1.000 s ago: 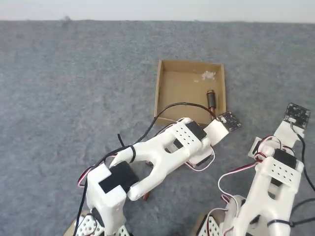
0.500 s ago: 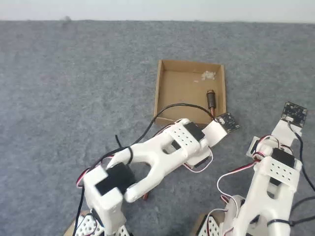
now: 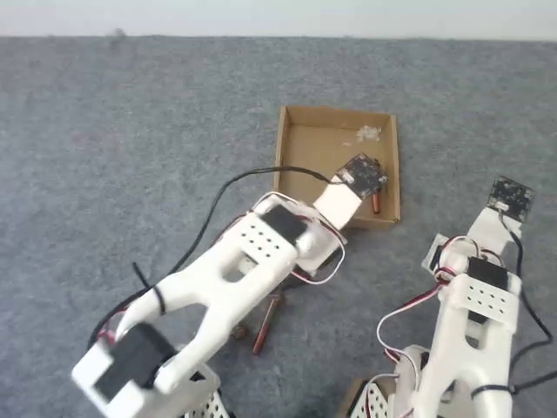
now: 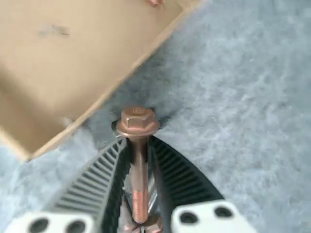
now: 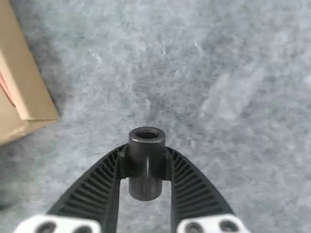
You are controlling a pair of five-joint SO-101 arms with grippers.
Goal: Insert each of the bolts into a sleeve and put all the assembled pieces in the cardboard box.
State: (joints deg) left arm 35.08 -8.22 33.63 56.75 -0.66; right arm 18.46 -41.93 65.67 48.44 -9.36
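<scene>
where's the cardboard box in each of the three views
High view: the cardboard box sits just right of centre, in the upper half.
Left wrist view: the box's floor and near wall lie just beyond the head of the held bolt.
Right wrist view: one box corner shows off to the side of the held sleeve.
Shared landmark: the grey carpet.

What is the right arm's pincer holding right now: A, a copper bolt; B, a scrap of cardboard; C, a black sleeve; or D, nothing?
C: the right wrist view shows the right pincer closed around a black sleeve with its bore showing; the copper bolt is in the left pincer.
</scene>
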